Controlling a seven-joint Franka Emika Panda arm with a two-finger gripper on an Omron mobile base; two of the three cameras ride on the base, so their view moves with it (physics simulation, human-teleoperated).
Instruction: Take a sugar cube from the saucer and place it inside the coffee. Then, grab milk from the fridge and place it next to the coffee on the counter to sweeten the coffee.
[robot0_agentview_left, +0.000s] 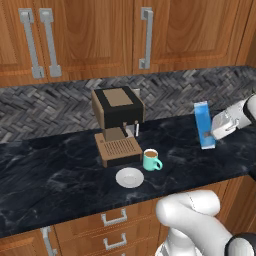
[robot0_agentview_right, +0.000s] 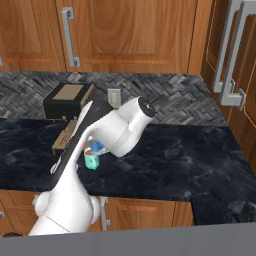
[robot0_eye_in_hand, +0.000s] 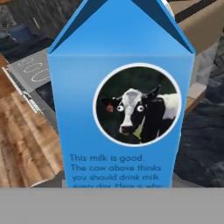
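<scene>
Plenty of bare black marble-look counter (robot0_agentview_left: 60, 175) lies left of the brown-and-black coffee machine (robot0_agentview_left: 117, 125) and right of the teal mug of coffee (robot0_agentview_left: 151, 160), out to its front edge. The tall blue milk carton (robot0_agentview_left: 204, 125) (cow picture on its face) is upright over that right stretch, clamped in the white gripper (robot0_agentview_left: 216, 131), well apart from the mug and small white saucer (robot0_agentview_left: 130, 177).

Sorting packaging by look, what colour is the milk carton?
Blue, with a round cow picture; the milk carton shows best in the hand view.
</scene>
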